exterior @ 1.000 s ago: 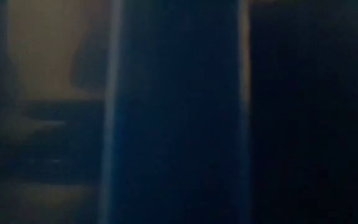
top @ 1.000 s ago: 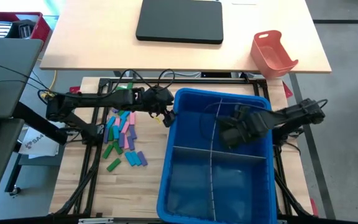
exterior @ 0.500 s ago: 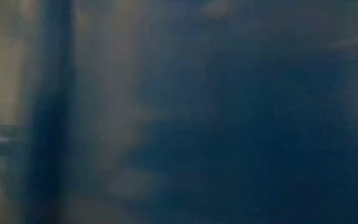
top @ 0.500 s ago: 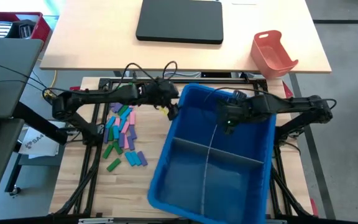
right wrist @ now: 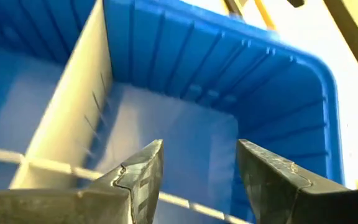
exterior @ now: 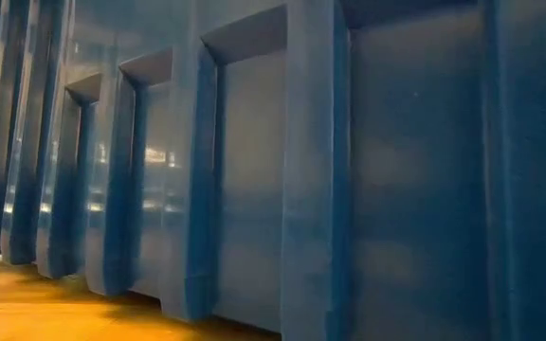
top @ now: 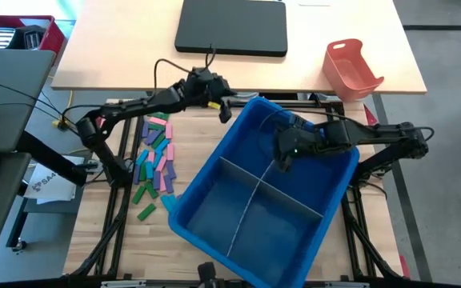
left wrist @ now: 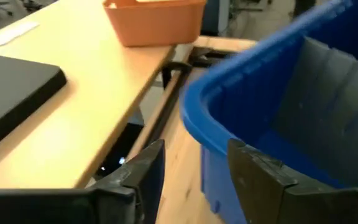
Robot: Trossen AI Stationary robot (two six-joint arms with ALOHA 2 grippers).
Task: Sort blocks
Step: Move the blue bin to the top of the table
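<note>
Blocks (top: 155,160): small flat pieces in green, pink, purple and blue, lying in a loose heap on the bench (top: 94,240) beside the blue bin (top: 258,200), on my left. One green and one blue piece sit apart at the near end of the heap, close to the bin's corner. The bin stands skewed on the bench, grey divider (top: 254,200) crossing inside.

My left end effector (top: 224,108) hovers at the bin's far corner, fingers apart, nothing between them. My right end effector (top: 282,152) hangs inside the bin over the far compartment, fingers apart, empty.
</note>
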